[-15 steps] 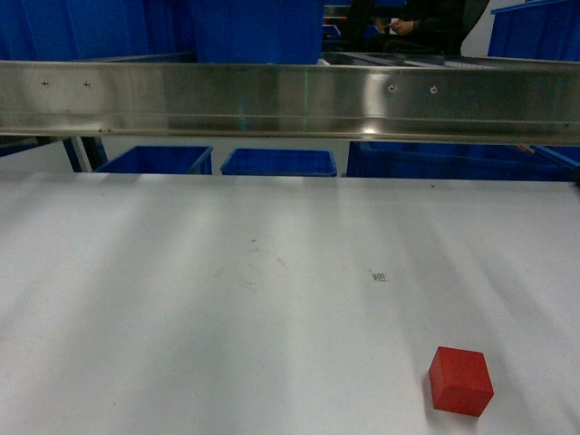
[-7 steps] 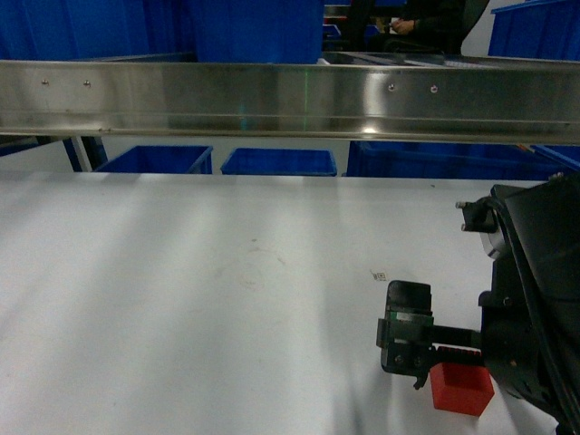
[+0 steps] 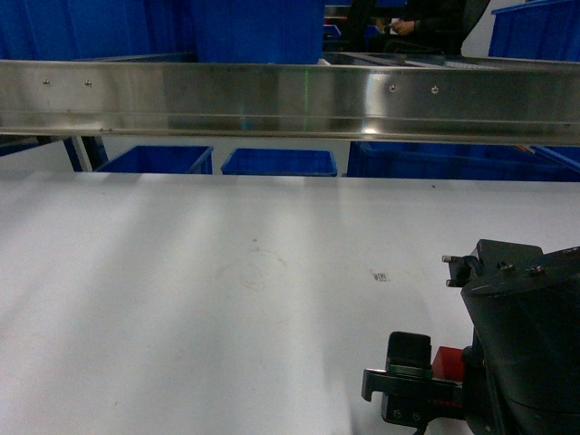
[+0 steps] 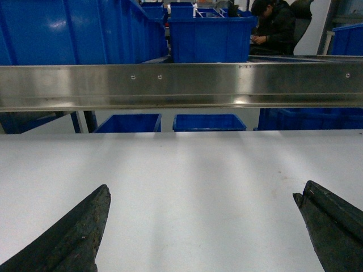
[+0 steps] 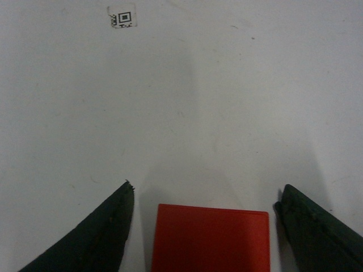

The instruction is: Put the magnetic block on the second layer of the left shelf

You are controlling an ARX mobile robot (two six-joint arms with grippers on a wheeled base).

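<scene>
Between right claw (image 5: 204, 195) fingers: magnetic block (image 5: 210, 238), ungripped.

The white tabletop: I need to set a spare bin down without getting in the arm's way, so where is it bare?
The white tabletop is bare across its left and middle, from the steel beam forward. A small code sticker lies right of centre. The near right corner is crowded: the right gripper straddles the red cube.

In the head view the right gripper (image 3: 412, 399) and its arm hide most of the magnetic block (image 3: 448, 361). In the right wrist view the picture's bottom edge cuts the block off.
</scene>
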